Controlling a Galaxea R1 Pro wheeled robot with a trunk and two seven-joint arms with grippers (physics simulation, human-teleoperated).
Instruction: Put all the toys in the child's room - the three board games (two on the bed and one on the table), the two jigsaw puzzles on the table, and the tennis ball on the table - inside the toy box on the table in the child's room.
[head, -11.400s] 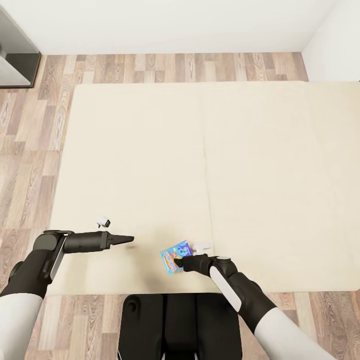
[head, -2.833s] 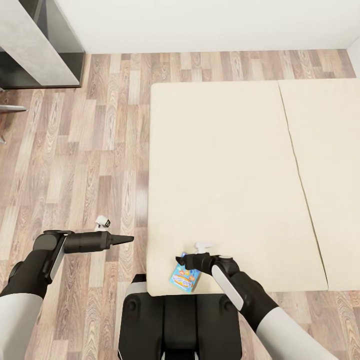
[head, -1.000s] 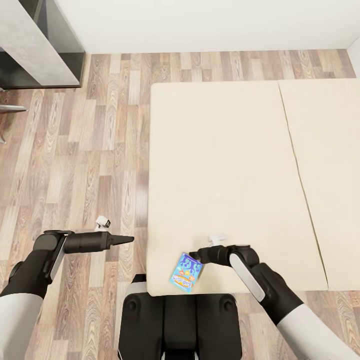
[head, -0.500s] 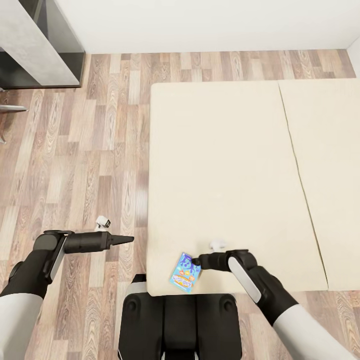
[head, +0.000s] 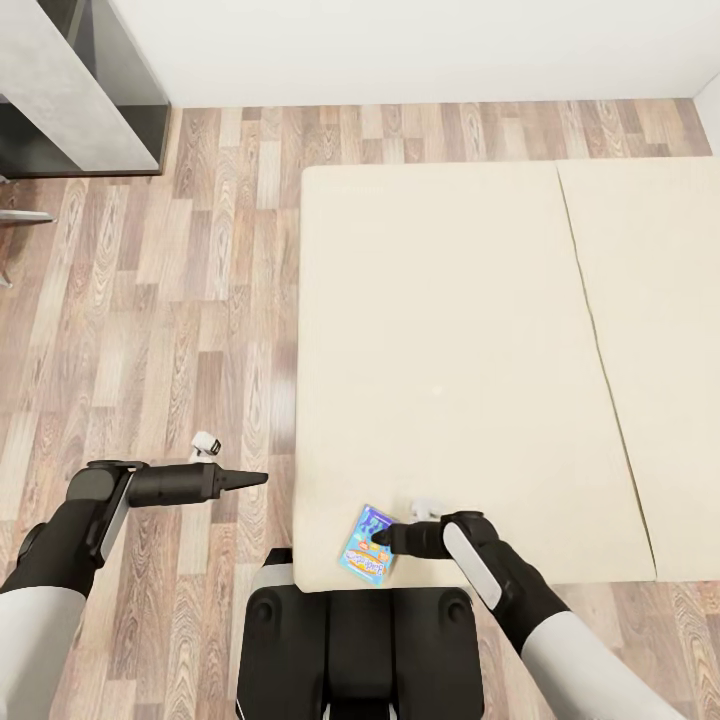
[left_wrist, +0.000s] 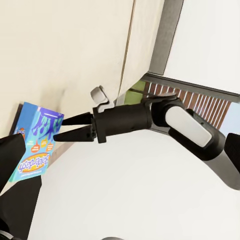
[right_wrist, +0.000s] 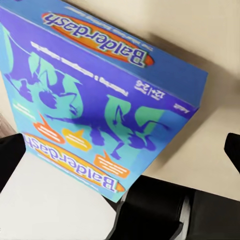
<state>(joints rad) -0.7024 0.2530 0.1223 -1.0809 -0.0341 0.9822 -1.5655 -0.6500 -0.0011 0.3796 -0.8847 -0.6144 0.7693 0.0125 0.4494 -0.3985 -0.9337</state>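
A blue Balderdash board game box (head: 368, 545) lies flat at the near left corner of the cream bed (head: 450, 330), partly over its edge. My right gripper (head: 384, 540) is open with its tips at the box's right side. The left wrist view shows that gripper (left_wrist: 62, 128) with both fingers spread beside the box (left_wrist: 36, 142). In the right wrist view the box (right_wrist: 100, 95) lies between the spread fingers (right_wrist: 11, 155). My left gripper (head: 255, 480) hangs open and empty over the wooden floor, left of the bed.
A grey cabinet (head: 70, 90) stands at the far left against the wall. Wooden floor (head: 180, 300) runs left of and behind the bed. My own dark base (head: 360, 650) sits right under the bed's near edge.
My right gripper, which stood a little to the right of the box, has moved left and nearer until its tips reach the box. The box and my left arm have not moved.
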